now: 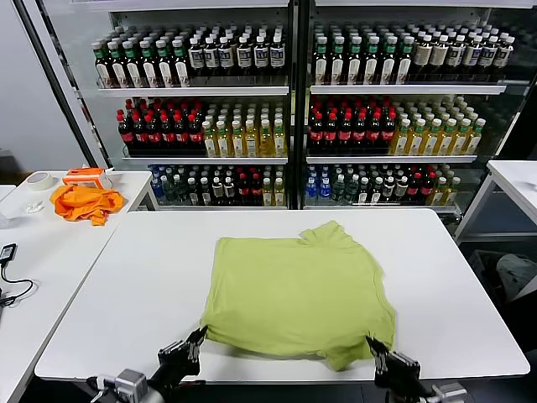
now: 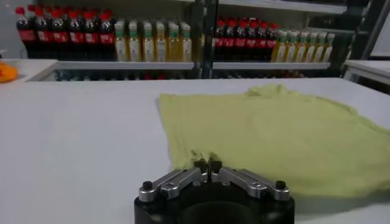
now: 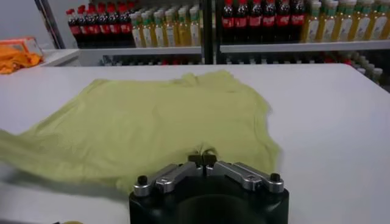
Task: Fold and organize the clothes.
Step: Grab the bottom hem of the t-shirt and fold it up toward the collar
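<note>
left claw (image 2: 207, 165) closed, pinching near edge of yellow-green t-shirt (image 2: 286, 137), white table (image 2: 79, 140)

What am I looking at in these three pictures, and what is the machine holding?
A two-armed robot stands at a white table. One picture comes from its head; the others come from cameras on its wrists. On the table lies a lime yellow-green cotton T-shirt. The left gripper and the right gripper are each shut on the shirt's near edge, one near each near corner. A crumpled orange cloth lies on a side table. Behind stand shelves of bottles.
</note>
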`<control>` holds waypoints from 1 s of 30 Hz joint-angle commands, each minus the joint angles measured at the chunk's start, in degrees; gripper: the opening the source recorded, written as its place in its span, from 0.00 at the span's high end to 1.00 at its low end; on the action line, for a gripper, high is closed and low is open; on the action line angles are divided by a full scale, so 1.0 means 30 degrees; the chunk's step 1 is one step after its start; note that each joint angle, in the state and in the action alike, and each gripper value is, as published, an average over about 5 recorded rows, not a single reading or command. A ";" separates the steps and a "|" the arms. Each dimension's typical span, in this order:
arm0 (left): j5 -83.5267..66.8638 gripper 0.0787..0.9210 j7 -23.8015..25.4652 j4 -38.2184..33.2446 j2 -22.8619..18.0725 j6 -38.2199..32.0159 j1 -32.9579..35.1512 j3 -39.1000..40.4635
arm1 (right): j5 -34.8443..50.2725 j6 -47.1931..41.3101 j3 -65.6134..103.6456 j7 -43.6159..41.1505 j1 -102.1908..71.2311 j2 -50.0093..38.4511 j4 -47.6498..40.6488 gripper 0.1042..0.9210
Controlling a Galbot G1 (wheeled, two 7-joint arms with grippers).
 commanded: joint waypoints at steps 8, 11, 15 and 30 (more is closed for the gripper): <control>-0.1270 1.00 0.2008 0.5172 -0.1137 0.1254 -0.7443 0.1341 | 0.1063 -0.1146 -0.1872 0.0555 0.5874 0.0433 -0.3456 1.00; -0.1246 1.00 0.2000 0.5834 -0.1253 0.1365 -0.7920 0.1567 | 0.1040 -0.1160 -0.2208 0.0666 0.6668 0.0511 -0.3953 1.00; -0.1152 1.00 0.2074 0.6521 -0.1445 0.1413 -0.8254 0.1774 | 0.0967 -0.1112 -0.2640 0.0722 0.7460 0.0646 -0.4863 1.00; -0.0353 1.00 0.2750 0.7911 -0.1974 0.0895 -0.8726 0.2263 | 0.0508 -0.0776 -0.3325 0.0557 0.8058 0.1448 -0.6499 1.00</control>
